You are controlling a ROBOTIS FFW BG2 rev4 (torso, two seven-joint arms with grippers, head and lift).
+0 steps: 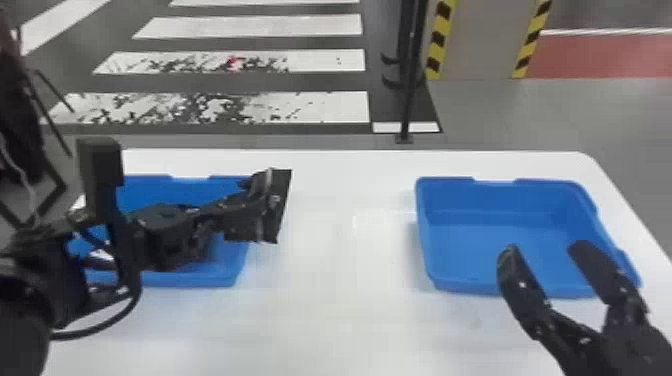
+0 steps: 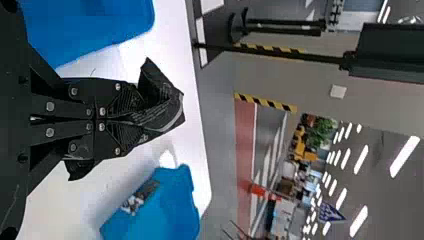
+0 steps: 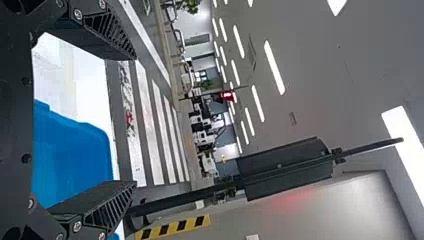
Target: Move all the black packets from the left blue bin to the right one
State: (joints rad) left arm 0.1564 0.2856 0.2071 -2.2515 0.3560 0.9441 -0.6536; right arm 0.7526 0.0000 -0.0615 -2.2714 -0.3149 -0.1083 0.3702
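In the head view, two blue bins sit on one white table (image 1: 330,260), well apart. The left arm crosses over the left blue bin (image 1: 215,279), and the left gripper (image 1: 262,212) is closed on one black packet (image 1: 282,207), carried over the table between the bins and just beside the left one. The arm covers much of the left bin; one dark, shiny item (image 1: 99,261) behind it may be another packet, though I can't be sure. The right blue bin (image 1: 500,245) shows a bare floor. One right gripper (image 1: 545,247) is at its near side, its two fingers spread wide with a gap between them. Beyond the table stand one black pole (image 1: 409,100) and one grey pillar (image 1: 485,40) with two yellow-and-black striped edges.

In the left wrist view, the two fingers are pressed together on the one crumpled packet, whose folded end sticks out past their tips. Parts of both bins show, one on either side of the gripper.

In the right wrist view, the two fingers stand well apart, nothing gripped, and part of one bin, the right one, shows between them.
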